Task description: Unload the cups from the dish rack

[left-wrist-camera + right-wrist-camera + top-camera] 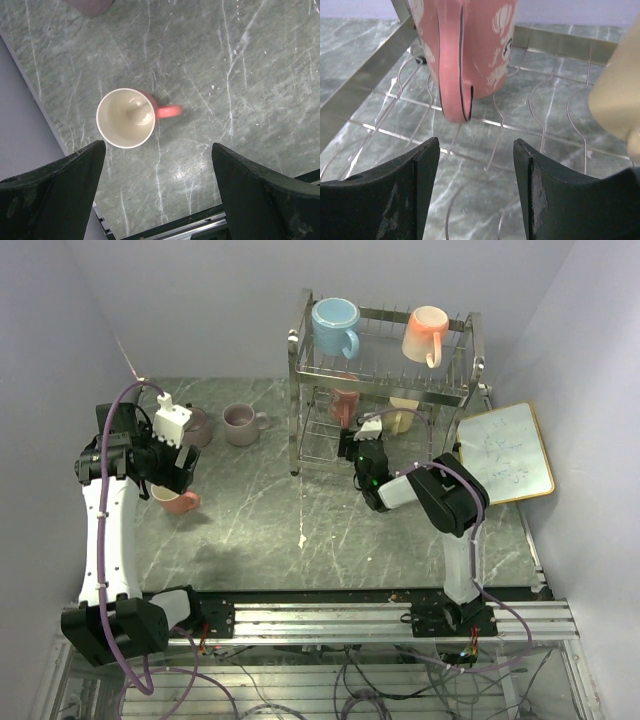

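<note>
My left gripper (159, 146): spread, empty, above salmon ceramic mug (125, 117) upright on green marble table (240, 60). My right gripper (476, 145): spread, facing pink patterned mug (475, 50), lower tier of chrome wire dish rack (294, 410).

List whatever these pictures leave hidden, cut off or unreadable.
- Top view: one mauve cup is partly hidden behind the left arm; its handle is unseen.
- Top view: the whiteboard writing is too small to read.
- Right wrist view: the pale yellow cup is cut by the right edge, the patterned cup by the top edge.
- Left wrist view: a mauve sliver at the top edge is cut off, unidentifiable.
</note>
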